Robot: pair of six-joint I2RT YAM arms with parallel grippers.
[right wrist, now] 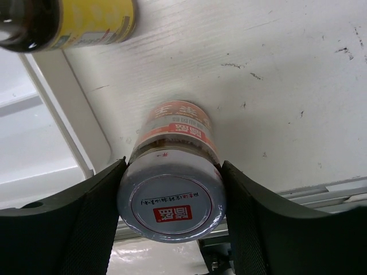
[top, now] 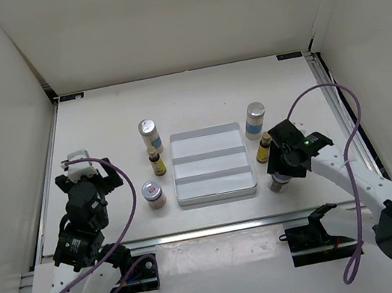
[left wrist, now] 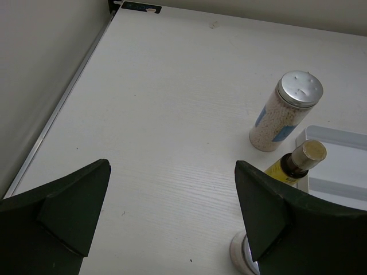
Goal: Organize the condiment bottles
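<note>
Progress: nothing is in the tray (top: 216, 197) yet; all six containers are outstanding. Left gripper (left wrist: 172, 212): left of tray, jaws wide, empty. Left of tray: tall white shaker (top: 149, 133), yellow bottle (top: 157, 162), silver-lidded jar (top: 154, 194). Right of tray: second shaker (top: 255, 119), second yellow bottle (top: 263, 148). Right gripper (right wrist: 172, 172): jaws pressed against both sides of the second jar (right wrist: 171, 206), which has a silver lid and a red label.

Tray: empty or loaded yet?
Empty. All three compartments of the tray show bare white from above. The bottles stand outside it on the table, three on each side.

The silver-lidded jar (right wrist: 171, 206) has a red-and-white label.
</note>
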